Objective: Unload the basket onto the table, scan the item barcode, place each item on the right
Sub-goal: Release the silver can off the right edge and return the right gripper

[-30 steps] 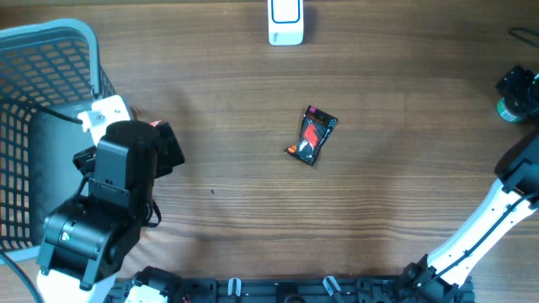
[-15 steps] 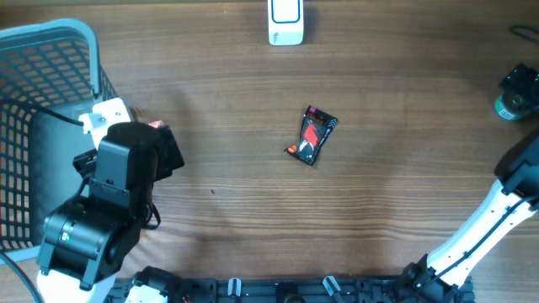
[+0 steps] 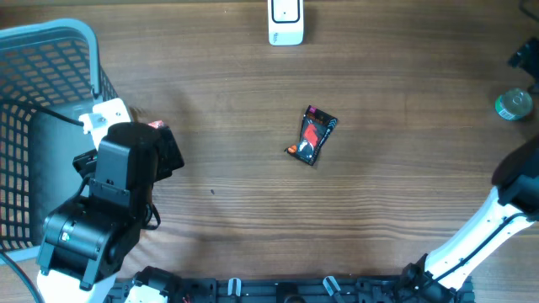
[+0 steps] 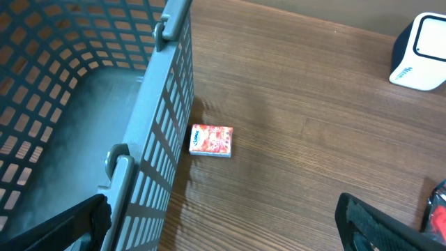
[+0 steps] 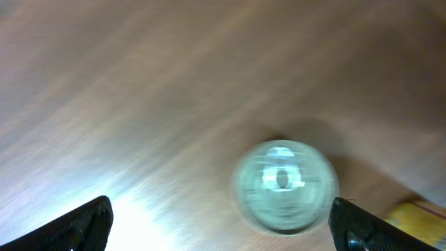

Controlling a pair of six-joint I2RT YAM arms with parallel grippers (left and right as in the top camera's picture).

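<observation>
At the frame's left the left gripper (image 4: 223,213) hangs spread wide beside the basket (image 3: 50,50), the black-and-red packet (image 3: 312,136) lies mid-frame below the scanner (image 3: 285,21), and far right the right gripper (image 5: 221,213), likewise spread, hovers above a round container (image 5: 284,185).

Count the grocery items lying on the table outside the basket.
4: a black-and-red packet mid-table, a small red box beside the basket, a round tin at the right edge, a yellow item near it. Others may be hidden.

A grey plastic lattice basket (image 4: 164,132) wall stands between the left fingers (image 4: 390,226); wooden tabletop (image 4: 313,125) opens rightward.
</observation>
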